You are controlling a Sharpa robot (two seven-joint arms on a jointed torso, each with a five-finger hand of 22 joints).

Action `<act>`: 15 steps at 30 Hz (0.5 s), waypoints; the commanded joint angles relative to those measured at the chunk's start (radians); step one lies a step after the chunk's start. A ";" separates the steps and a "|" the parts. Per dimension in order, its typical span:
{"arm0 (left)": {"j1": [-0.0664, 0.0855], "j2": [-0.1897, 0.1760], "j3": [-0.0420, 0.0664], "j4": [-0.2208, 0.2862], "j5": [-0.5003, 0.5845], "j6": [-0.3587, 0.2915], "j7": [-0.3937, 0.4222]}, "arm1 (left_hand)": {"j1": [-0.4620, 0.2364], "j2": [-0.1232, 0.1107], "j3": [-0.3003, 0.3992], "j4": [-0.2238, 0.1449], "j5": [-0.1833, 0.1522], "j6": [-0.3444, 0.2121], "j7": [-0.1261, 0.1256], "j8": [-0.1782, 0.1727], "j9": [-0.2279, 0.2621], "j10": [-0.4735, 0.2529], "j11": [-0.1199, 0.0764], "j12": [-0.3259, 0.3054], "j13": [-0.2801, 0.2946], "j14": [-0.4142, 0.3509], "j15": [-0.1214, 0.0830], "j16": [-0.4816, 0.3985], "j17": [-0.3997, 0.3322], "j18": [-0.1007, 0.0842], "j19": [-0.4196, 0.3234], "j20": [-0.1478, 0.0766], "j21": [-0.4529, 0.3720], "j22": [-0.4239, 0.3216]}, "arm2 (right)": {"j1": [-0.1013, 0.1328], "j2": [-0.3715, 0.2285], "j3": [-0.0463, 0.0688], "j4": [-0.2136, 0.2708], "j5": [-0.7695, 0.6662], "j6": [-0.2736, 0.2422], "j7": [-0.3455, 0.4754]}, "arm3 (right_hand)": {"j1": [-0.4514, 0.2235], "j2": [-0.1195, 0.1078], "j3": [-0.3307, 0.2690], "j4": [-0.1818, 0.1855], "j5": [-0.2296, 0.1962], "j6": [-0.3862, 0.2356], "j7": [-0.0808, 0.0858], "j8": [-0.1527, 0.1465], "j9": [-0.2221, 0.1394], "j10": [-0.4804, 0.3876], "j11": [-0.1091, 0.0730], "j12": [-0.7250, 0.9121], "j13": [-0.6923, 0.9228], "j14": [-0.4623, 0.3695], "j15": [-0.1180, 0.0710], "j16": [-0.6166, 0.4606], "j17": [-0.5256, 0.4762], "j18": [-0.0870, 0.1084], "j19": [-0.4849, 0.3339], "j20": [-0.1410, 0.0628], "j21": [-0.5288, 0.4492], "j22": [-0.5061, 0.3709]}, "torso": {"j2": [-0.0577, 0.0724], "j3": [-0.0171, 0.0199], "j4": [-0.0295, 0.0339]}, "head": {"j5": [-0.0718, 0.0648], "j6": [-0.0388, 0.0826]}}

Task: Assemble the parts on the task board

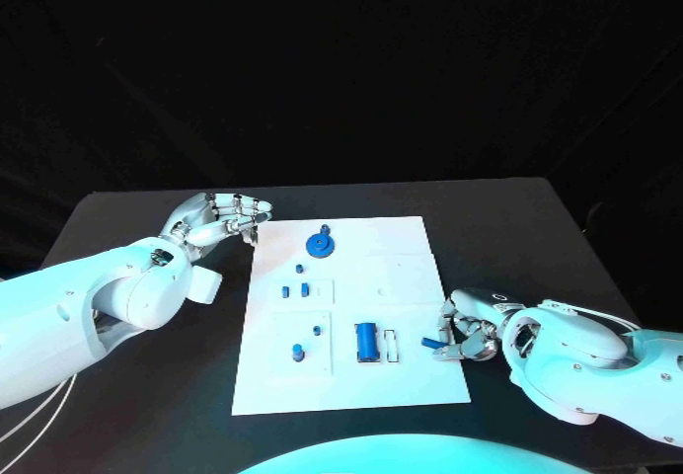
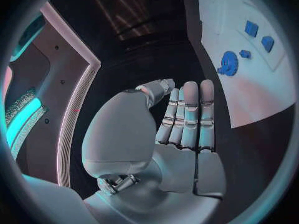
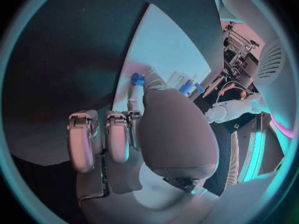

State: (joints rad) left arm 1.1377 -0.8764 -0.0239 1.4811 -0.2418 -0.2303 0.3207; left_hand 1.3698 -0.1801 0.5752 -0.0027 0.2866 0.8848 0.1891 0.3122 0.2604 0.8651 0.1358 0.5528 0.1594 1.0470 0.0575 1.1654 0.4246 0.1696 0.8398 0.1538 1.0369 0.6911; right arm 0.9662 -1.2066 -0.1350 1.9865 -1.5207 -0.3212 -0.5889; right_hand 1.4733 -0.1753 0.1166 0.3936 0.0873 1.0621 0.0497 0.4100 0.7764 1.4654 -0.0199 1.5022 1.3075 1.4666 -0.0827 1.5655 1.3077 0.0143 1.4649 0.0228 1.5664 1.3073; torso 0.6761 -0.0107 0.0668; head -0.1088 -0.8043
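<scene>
- So from my remote seat: the task board [image 1: 406, 380] is a flat white rectangular plate lying in the middle of the matte black desk [image 1: 527, 212], with shallow square recesses moulded into it.
- Parts on it: a round blue toothed gear [image 1: 322, 243] near the far edge, a tiny blue nub [image 1: 300, 267] just below that, two small blue blocks [image 1: 295, 290] side by side in a recess, a little blue peg [image 1: 298, 351] lower down, and a blue cylinder [image 1: 367, 341] lying in a white cradle.
- My right hand [image 1: 466, 331] sits at the board's right edge, near side, fingers curled in. It's pinching a small blue piece [image 1: 430, 343] at the fingertips, just right of the cylinder's cradle. In the right wrist view there's a blue bit [image 3: 136, 78] poking out past the thumb tip.
- My left hand [image 1: 221, 219] is off the board, by its far left corner, over bare desk. Silver fingers straight and pressed together, thumb folded across the palm, holding nothing. The gear is the nearest part, a little way off to its right.
- Both arms are smooth glossy white shells.
</scene>
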 commanded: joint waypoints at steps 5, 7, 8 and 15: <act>0.000 0.001 0.001 0.003 0.006 0.010 0.010 | 0.002 0.010 0.002 0.002 0.003 0.000 0.006 0.004 -0.002 -0.007 -0.002 0.007 -0.001 -0.006 -0.001 0.000 -0.001 0.015 -0.004 0.000 -0.007 -0.001 | -0.006 -0.008 -0.009 0.011 0.129 -0.020 -0.041 | -0.007 -0.014 0.283 -0.143 0.214 -0.009 -0.002 0.023 -0.334 0.079 -0.006 -0.001 0.232 0.104 -0.005 0.005 0.263 -0.014 0.106 -0.004 0.004 0.263 | -0.001 0.0006 -0.0006 | 0.003 -0.001; 0.000 0.002 0.001 0.002 0.006 0.010 0.009 | 0.004 0.011 0.003 0.002 0.003 0.000 0.006 0.005 -0.002 -0.008 -0.002 0.008 -0.001 -0.006 -0.001 0.000 -0.001 0.016 -0.004 0.000 -0.007 -0.001 | 0.003 -0.010 -0.008 0.020 0.177 -0.034 -0.033 | -0.034 -0.018 0.320 -0.152 0.222 -0.020 0.000 0.032 -0.322 0.079 -0.006 -0.002 0.232 0.104 -0.004 0.005 0.263 -0.014 0.106 -0.004 0.004 0.263 | 0.000 0.0006 -0.0006 | 0.004 -0.001; 0.000 0.002 0.001 0.002 0.006 0.010 0.009 | 0.004 0.011 0.003 0.002 0.003 0.000 0.006 0.005 -0.002 -0.008 -0.002 0.008 -0.001 -0.006 -0.001 0.000 -0.001 0.016 -0.004 0.000 -0.007 -0.001 | 0.008 -0.011 -0.008 0.023 0.197 -0.040 -0.030 | -0.045 -0.020 0.336 -0.157 0.229 -0.024 0.001 0.037 -0.317 0.079 -0.006 -0.002 0.231 0.104 -0.004 0.005 0.263 -0.014 0.106 -0.003 0.004 0.263 | 0.000 0.0004 -0.0006 | 0.004 0.000; 0.000 0.003 0.001 0.002 0.006 0.009 0.009 | 0.005 0.013 0.005 0.001 0.003 0.000 0.006 0.005 -0.002 -0.008 -0.002 0.008 -0.001 -0.007 -0.001 0.000 -0.001 0.016 -0.003 0.000 -0.007 -0.001 | 0.046 -0.012 -0.007 0.049 0.316 -0.090 -0.011 | -0.093 -0.020 0.389 -0.174 0.253 -0.038 0.003 0.051 -0.298 0.079 -0.003 -0.004 0.231 0.104 -0.002 0.005 0.263 -0.014 0.106 -0.002 0.004 0.263 | 0.000 -0.0005 0.0007 | 0.004 -0.002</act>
State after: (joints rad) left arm 1.1377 -0.8748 -0.0239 1.4805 -0.2414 -0.2305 0.3206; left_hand 1.3739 -0.1760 0.5752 -0.0027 0.2866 0.8848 0.1891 0.3122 0.2604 0.8651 0.1358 0.5570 0.1596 1.0470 0.0575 1.1654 0.4247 0.1697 0.8398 0.1538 1.0369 0.6912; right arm 1.0092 -1.2192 -0.1427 2.0297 -1.3045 -0.3779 -0.6008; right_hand 1.3903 -0.1966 0.3526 0.3667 0.3333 1.0246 0.0504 0.4573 0.4605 1.4667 -0.0213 1.5022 1.3074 1.4666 -0.0825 1.5655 1.3076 0.0143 1.4647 0.0231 1.5664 1.3080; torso 0.6758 -0.0102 0.0662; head -0.1042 -0.8051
